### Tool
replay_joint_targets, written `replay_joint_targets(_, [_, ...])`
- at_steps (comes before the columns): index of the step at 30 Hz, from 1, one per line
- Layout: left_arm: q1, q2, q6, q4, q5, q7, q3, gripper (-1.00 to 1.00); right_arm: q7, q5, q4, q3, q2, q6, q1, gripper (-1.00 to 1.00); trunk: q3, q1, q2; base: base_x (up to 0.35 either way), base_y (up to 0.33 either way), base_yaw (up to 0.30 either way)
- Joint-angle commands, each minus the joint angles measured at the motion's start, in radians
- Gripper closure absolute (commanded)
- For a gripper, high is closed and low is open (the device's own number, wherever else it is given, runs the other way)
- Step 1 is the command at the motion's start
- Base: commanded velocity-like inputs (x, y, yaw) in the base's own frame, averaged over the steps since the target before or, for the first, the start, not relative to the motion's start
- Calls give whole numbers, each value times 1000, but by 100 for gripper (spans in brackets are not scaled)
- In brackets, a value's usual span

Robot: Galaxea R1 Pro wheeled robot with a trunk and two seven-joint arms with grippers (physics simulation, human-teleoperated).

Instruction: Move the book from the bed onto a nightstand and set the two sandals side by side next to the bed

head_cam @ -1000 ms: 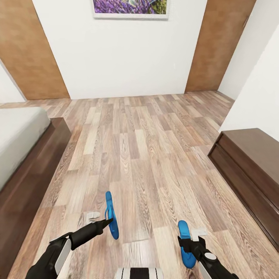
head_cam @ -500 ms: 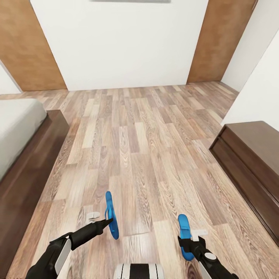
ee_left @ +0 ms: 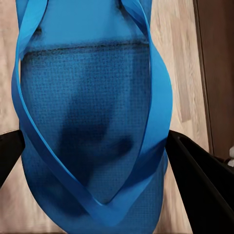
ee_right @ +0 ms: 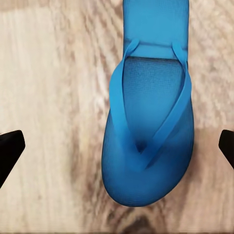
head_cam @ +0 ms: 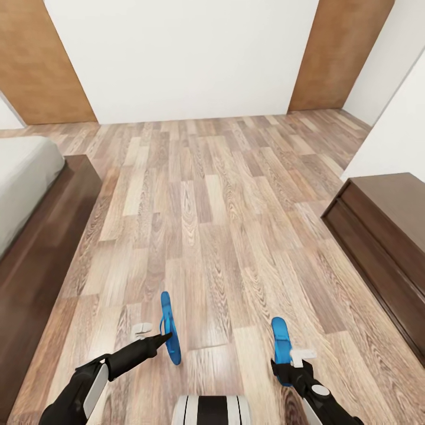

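My left gripper (head_cam: 154, 332) is shut on one blue sandal (head_cam: 169, 327), which it holds on edge above the floor. In the left wrist view that sandal (ee_left: 92, 112) sits between the black fingers (ee_left: 195, 180), which press on both its sides. The other blue sandal (head_cam: 281, 345) lies flat on the planks under my right gripper (head_cam: 292, 360). In the right wrist view this sandal (ee_right: 148, 141) rests strap up, with the right gripper (ee_right: 119, 146) open wide around it and not touching it. The bed (head_cam: 47, 236) runs along the left. The book and the nightstand are out of view.
A long low dark wooden bench (head_cam: 383, 230) stands against the wall on the right. Brown doors (head_cam: 41, 59) flank a white wall at the far end. Open wood-plank floor (head_cam: 200, 200) stretches between bed and bench. The robot's base (head_cam: 209, 410) shows at the bottom edge.
The whole view has shifted: floor, bed and bench slid upward and the wall picture left the frame. The left gripper still holds its sandal. The floor sandal has slid upward with the floor.
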Motion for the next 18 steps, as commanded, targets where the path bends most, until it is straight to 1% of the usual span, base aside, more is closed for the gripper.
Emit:
replay_joint_targets(1, [0,0,10,0,8,-3,1,100,1,-10,1,6,-1,-4,-1,-100,-5,0,0,0,0,0])
replay_joint_targets(12, [0,1,10,0,8,-4,3,100,-1,-10,-1,5,-1,-4,-1,-100,-47,5,-3,0,0,0])
replay_joint_targets(13, [0,1,10,0,8,-4,2,100,-7,-9,-3,5,-2,-4,-1,-100,-47,5,-3,0,0,0])
replay_joint_targets(15, [0,1,10,0,8,-4,3,100,-46,-9,-6,5,-2,-4,-1,-100,-47,5,-3,0,0,0])
replay_joint_targets(17, [0,1,10,0,8,-4,3,100,-113,-9,-7,5,-1,-4,-1,-100,-47,5,-3,0,0,0])
replay_joint_targets(18, [0,1,10,0,8,-4,3,100,-134,-9,-7,5,-1,-4,-1,-100,-47,5,-3,0,0,0])
